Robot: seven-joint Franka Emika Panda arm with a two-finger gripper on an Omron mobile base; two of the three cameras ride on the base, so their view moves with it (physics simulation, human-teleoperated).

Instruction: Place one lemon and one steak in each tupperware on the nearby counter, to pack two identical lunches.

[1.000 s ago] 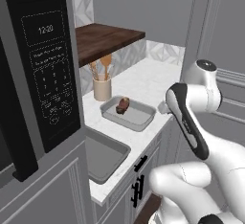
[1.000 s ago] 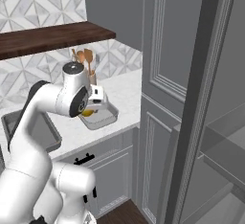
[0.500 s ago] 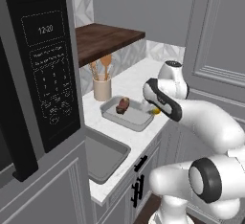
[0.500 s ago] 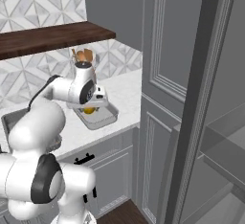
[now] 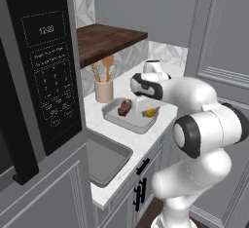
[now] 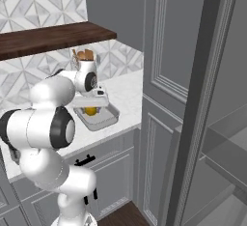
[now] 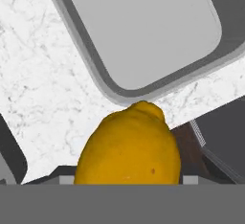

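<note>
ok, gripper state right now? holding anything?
Gripper: closed on the lemon, carried just outside the tray that has the steak in it.

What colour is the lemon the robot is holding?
Yellow-orange. The lemon shows best in the hand view, close up.

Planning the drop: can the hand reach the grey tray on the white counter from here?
Probably yes: the hand, carrying the yellow lemon, hangs just outside the grey tray, and only the brown steak lies in it, off to one side.
</note>
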